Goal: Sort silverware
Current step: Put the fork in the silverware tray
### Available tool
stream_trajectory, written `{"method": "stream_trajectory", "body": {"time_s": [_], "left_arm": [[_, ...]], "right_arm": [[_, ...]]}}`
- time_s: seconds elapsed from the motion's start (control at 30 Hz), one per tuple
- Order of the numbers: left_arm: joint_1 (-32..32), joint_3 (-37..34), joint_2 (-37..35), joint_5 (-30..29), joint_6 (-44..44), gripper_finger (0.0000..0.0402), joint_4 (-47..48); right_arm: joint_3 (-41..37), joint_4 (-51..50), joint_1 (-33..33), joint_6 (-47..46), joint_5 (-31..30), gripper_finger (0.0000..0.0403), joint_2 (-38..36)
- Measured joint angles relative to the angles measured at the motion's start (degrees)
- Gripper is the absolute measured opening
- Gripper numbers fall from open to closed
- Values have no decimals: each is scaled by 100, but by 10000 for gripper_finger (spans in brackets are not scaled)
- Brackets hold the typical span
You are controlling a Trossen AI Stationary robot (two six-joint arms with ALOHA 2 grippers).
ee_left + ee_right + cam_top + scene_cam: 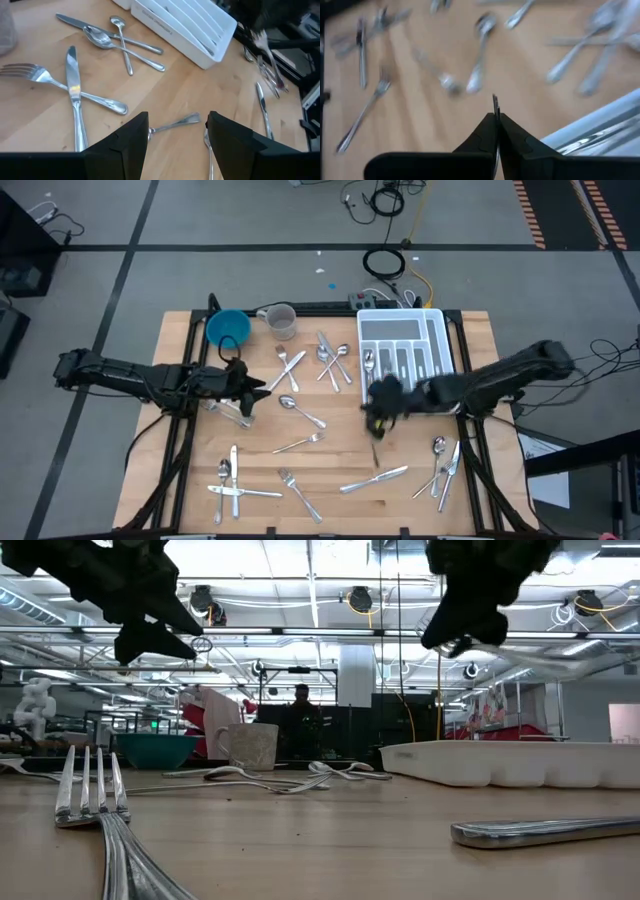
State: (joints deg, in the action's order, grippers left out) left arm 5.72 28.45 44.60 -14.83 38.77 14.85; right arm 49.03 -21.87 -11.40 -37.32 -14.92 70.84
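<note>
**Right gripper pinches one piece of silverware beside the tray**

The silverware (318,360) lies scattered over most of the wooden table (180,470): a cluster of forks and spoons near the middle, a few pieces along the near edge, another small group at the right edge, and several pieces already lying in the compartments of the white tray (440,330). One slim piece (376,448) hangs from the right gripper (377,416), which is raised above the table just beside the tray's near left corner. The right wrist view shows the two dark fingers pressed together on a thin metal edge (495,107); whether it is a knife, fork or spoon cannot be told.

The left gripper (258,392) hovers over the left half of the table, its fingers (131,136) half open and holding nothing. In its wrist view a knife (73,95) lies crossed over a fork (55,84), with two spoons (111,42) further off toward the tray.

A blue bowl (227,327) and a clear cup (281,320) stand at the far edge of the table, left of the tray. In the low view a person (302,710) stands in the room beyond the table.
</note>
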Motion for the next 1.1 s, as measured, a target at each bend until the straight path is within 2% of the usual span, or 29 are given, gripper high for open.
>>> {"method": "stream_trajectory", "body": {"time_s": [0.13, 0.23, 0.37, 0.43, 0.53, 0.8, 0.9, 1.1], "left_arm": [[0, 0, 0, -252, 210, 205, -90], [0, 0, 0, -519, 426, 205, -112], [0, 0, 0, -864, 632, 205, -113], [0, 0, 0, -1071, 743, 205, -112], [0, 0, 0, -1266, 873, 205, -108], [0, 0, 0, -1534, 1053, 205, -106], [0, 0, 0, -1542, 1102, 205, -105], [0, 0, 22, -1573, 1191, 205, -77]], "right_arm": [[-1227, 1120, 1197, 430, 1050, 0, -1536], [-2120, 1473, 2316, 496, 1798, 0, -2509], [-2944, 1884, 3566, 541, 2959, 0, -3083], [-3206, 2250, 4019, 647, 3434, 0, -3071], [-3337, 2518, 4579, 953, 3793, 0, -2896], [-3339, 3160, 5877, 1754, 4786, 0, -1922], [-3276, 3460, 6166, 1901, 5223, 0, -1477], [-3059, 3462, 6475, 2387, 5493, 0, -566]]}}
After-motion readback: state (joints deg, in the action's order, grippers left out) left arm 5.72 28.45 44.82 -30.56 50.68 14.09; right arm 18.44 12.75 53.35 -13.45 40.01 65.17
